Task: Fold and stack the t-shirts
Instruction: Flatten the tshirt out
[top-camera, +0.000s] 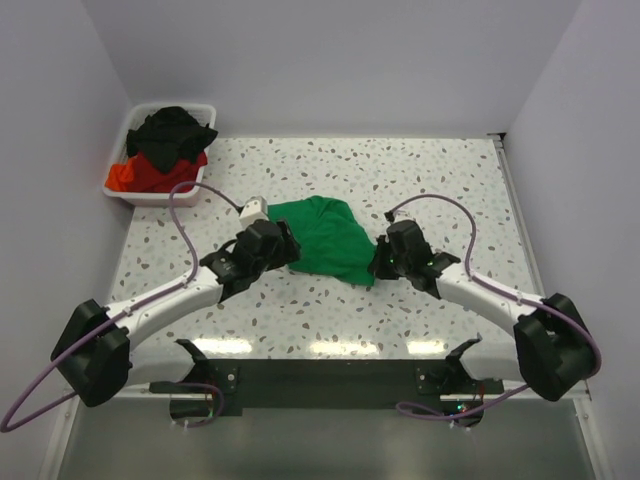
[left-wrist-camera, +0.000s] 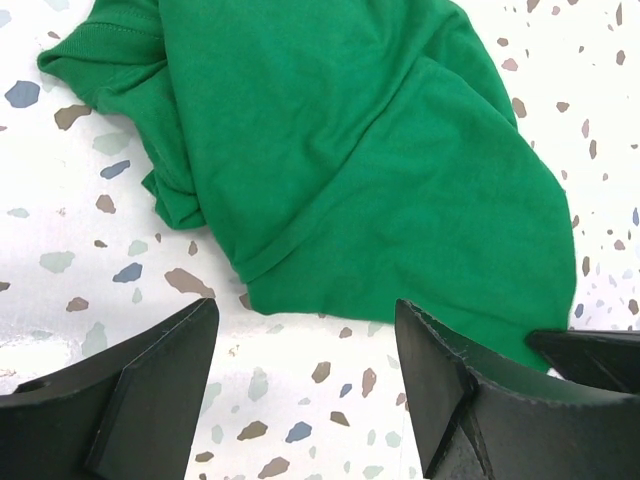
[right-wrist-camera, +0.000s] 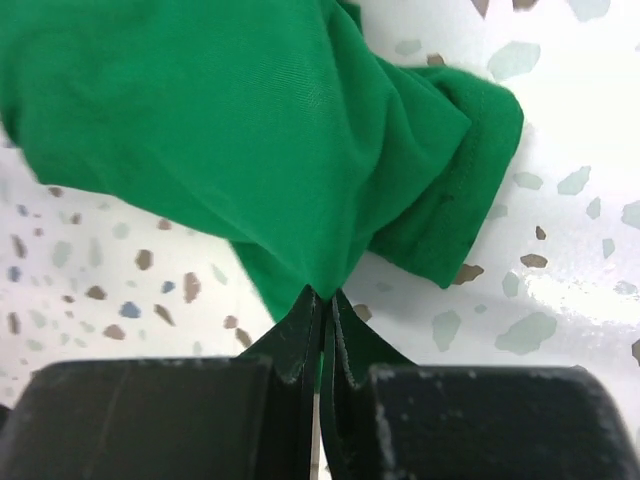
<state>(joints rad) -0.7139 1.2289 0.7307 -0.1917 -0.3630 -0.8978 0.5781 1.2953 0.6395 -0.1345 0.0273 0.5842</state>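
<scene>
A bright green t-shirt (top-camera: 328, 238) lies crumpled at the middle of the speckled table. It fills the upper part of the left wrist view (left-wrist-camera: 340, 150) and of the right wrist view (right-wrist-camera: 230, 130). My right gripper (right-wrist-camera: 322, 300) is shut on a pinch of its edge at the shirt's right side (top-camera: 380, 262). My left gripper (left-wrist-camera: 305, 330) is open and empty, its jaws wide apart over bare table just short of the shirt's left edge (top-camera: 285, 245). A black t-shirt (top-camera: 175, 130) and a red one (top-camera: 150, 172) lie heaped in the bin.
A white plastic bin (top-camera: 128, 190) stands at the table's far left corner. White walls close in the table at the back and both sides. The arm bases and a dark plate (top-camera: 320, 380) sit at the near edge.
</scene>
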